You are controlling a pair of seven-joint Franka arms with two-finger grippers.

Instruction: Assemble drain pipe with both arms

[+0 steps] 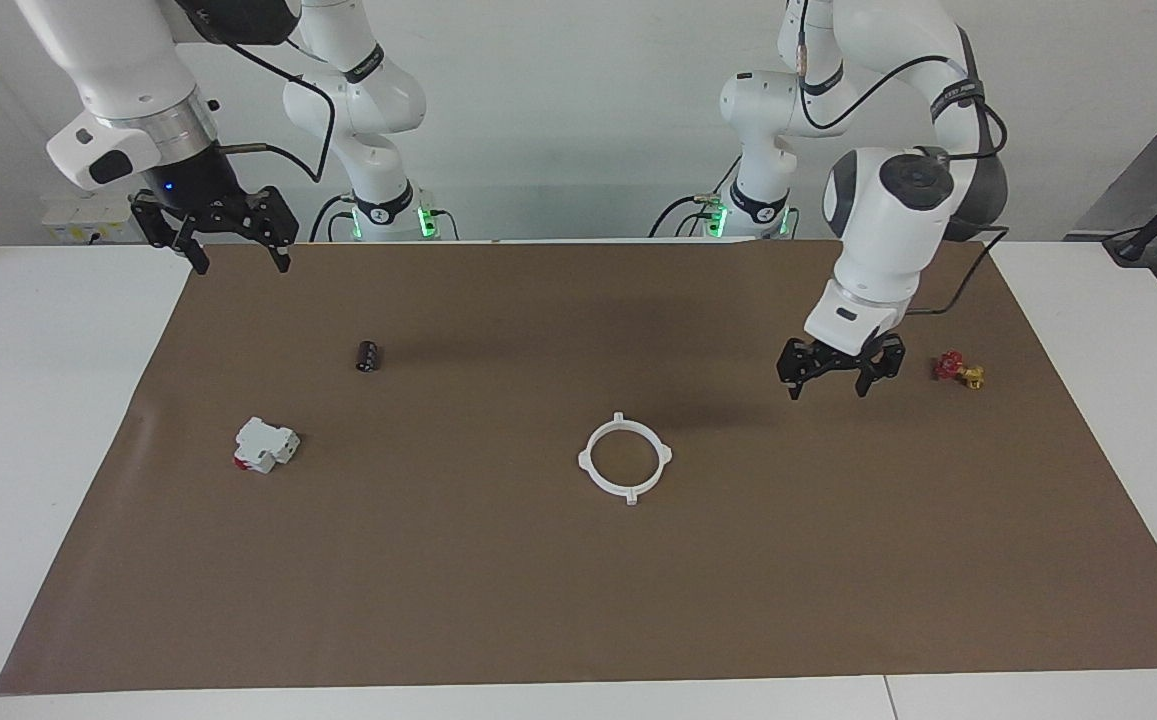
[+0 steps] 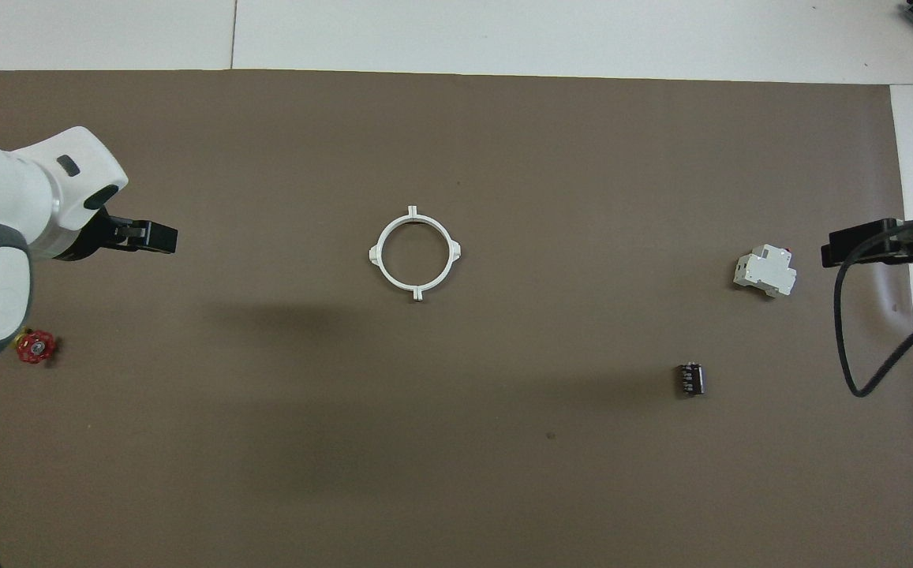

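Facing view showed the ring point(image 1: 625, 459) lying joined and flat on the mat point(image 1: 498, 600) mid-bench, touched by neither claw. The left claw point(image 1: 841, 378) hung open and empty well away from it; the right claw point(image 1: 235, 252) waited, open and empty.

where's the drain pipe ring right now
The drain pipe ring lies flat on the brown mat near the table's middle, already joined into one ring, clear of both grippers; the nearer left gripper is well away from it, up above the mat, toward the left arm's end.
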